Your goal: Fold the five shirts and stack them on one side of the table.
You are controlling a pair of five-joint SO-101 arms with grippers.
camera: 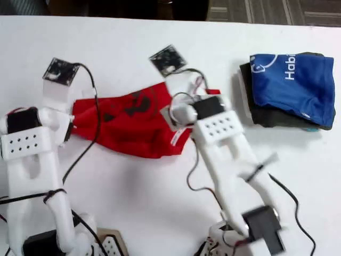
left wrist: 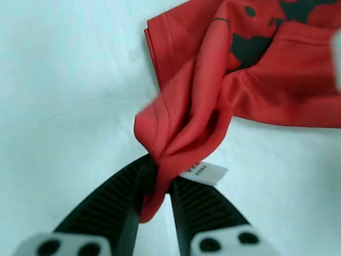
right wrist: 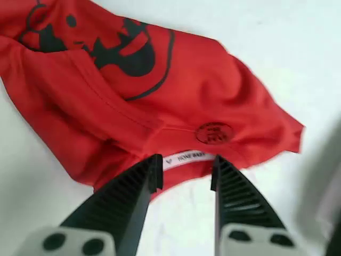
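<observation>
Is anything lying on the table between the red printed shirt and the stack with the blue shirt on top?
Nothing visible: bare white table separates the red printed shirt from the stack topped by the blue shirt. Only the right gripper, open at the shirt's collar, sits on that side.

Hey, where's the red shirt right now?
In the high view the red shirt lies near the middle of the table, left of the folded stack; the left gripper pinches one edge.

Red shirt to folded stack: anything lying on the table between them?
Nothing. In the high view a bare strip of table separates the red shirt from the folded stack.
</observation>
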